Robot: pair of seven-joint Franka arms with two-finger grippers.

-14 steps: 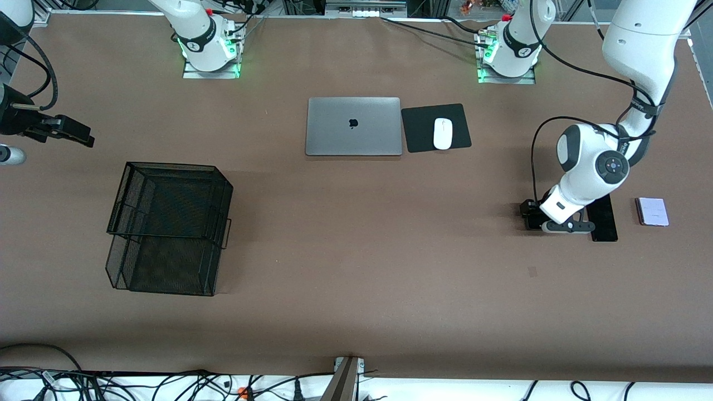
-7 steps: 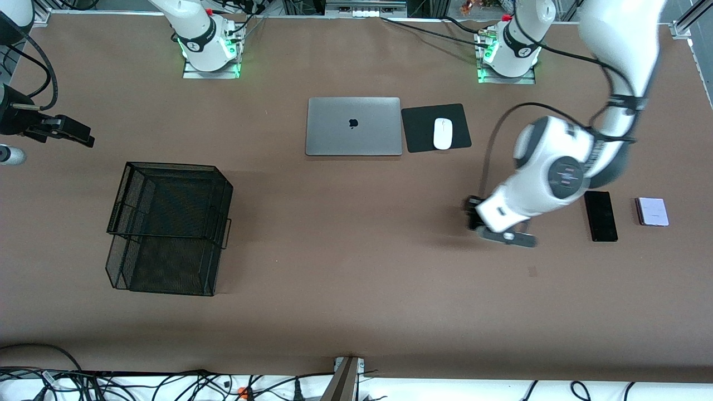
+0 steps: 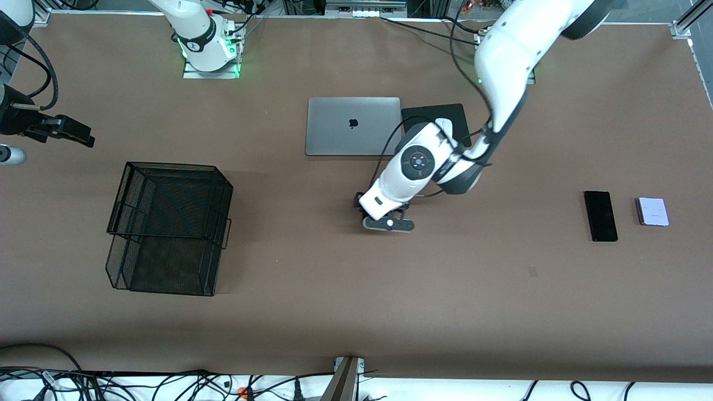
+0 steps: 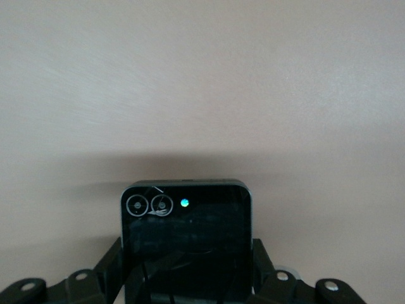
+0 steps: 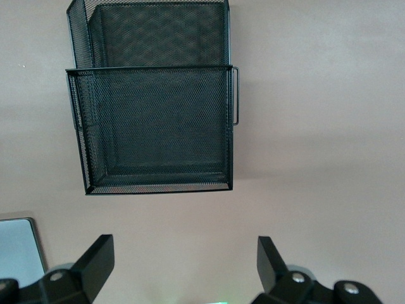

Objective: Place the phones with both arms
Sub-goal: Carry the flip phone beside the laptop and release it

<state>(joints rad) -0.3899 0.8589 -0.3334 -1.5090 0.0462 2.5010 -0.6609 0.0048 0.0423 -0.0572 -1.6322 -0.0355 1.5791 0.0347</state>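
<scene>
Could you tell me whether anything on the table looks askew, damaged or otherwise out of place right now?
Nothing stands out. The long slim phone and the pale phone lie flat side by side, the laptop sits square, and the mesh tray is upright. The left gripper carries the small black phone squarely.

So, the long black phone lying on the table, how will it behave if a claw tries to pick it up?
The long black phone lies flat on the table, so its edges sit low; a claw probably has little to catch. Its face looks smooth and glossy, so likely slippery. It looks like a rigid slab, so it should not bend, and a push would probably slide it rather than tip it.
</scene>
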